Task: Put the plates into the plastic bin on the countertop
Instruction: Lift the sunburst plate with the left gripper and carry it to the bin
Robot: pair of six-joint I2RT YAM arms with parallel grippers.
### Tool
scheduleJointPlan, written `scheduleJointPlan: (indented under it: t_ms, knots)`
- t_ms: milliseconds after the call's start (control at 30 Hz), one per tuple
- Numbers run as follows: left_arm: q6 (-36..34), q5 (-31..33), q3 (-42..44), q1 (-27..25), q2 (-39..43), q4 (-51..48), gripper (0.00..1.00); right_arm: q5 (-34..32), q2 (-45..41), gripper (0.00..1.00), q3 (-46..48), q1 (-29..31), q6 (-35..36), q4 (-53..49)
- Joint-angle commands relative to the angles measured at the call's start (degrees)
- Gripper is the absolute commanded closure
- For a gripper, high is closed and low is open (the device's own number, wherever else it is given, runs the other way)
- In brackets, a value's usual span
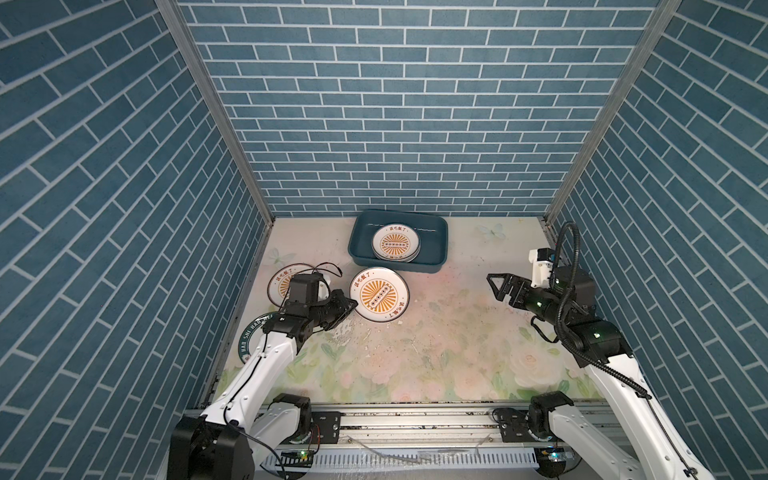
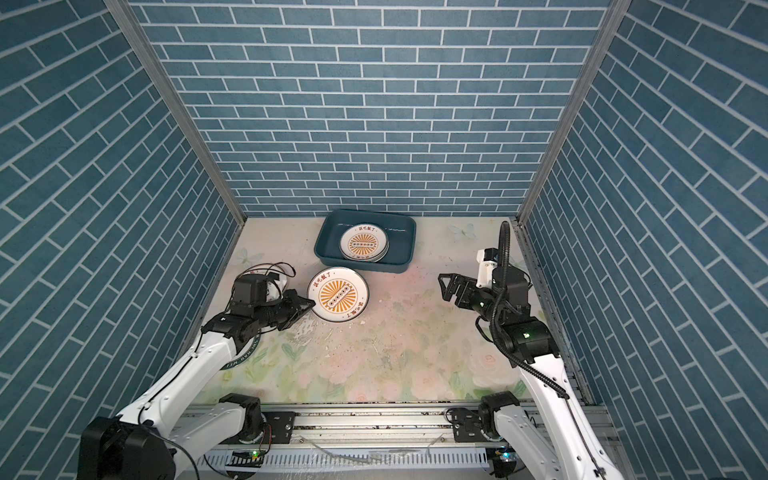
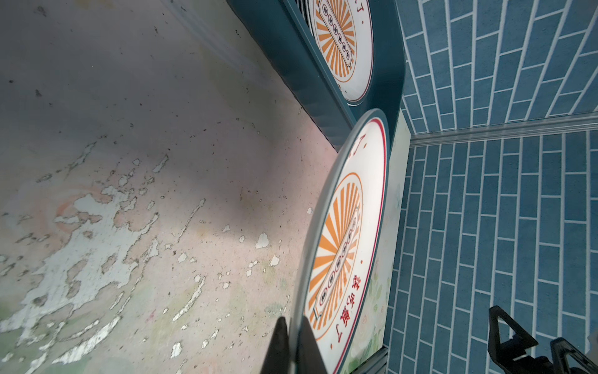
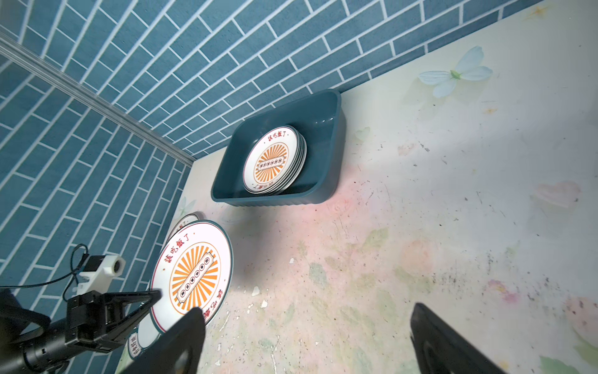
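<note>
Left wrist view: left fingers (image 3: 279,349) pinch the glossy round plate (image 3: 352,200); right fingers (image 4: 446,349) gape.

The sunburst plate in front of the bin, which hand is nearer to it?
Left. The left hand is shut on the rim of the sunburst plate; the right hand hangs open well off to its right, touching nothing.

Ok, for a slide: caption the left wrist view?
Left gripper pinching a sunburst plate by its rim, beside the bin holding another plate.
</note>
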State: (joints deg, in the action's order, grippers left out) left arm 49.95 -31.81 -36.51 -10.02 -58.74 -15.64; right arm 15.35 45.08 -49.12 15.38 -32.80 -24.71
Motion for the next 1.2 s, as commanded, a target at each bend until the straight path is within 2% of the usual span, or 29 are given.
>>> scheduleJointPlan:
  t_ms: [0, 233, 567, 1167]
  knots:
    - [-1.9, -1.8, -2.6, 0.2, 0.1, -0.3, 0.99, 2.0, -0.8, 0.02, 0.6, 0.1, -1.7, 2.9]
    - [-3.1, -2.1, -6.4, 0.2, -2.3, -0.8, 0.99, 2.3, -1.6, 0.01, 1.2, 0.2, -2.0, 3.2]
    - [-1.8, -1.4, -10.2, 0.2, -8.0, 3.6, 0.98, 2.3, -1.1, 0.02, 2.1, 0.2, -2.3, 4.4]
    - [-0.4, -0.8, -23.1, 0.1, -28.0, 10.8, 0.98, 6.2, 6.7, 0.02, 0.8, 0.2, -2.0, 11.2]
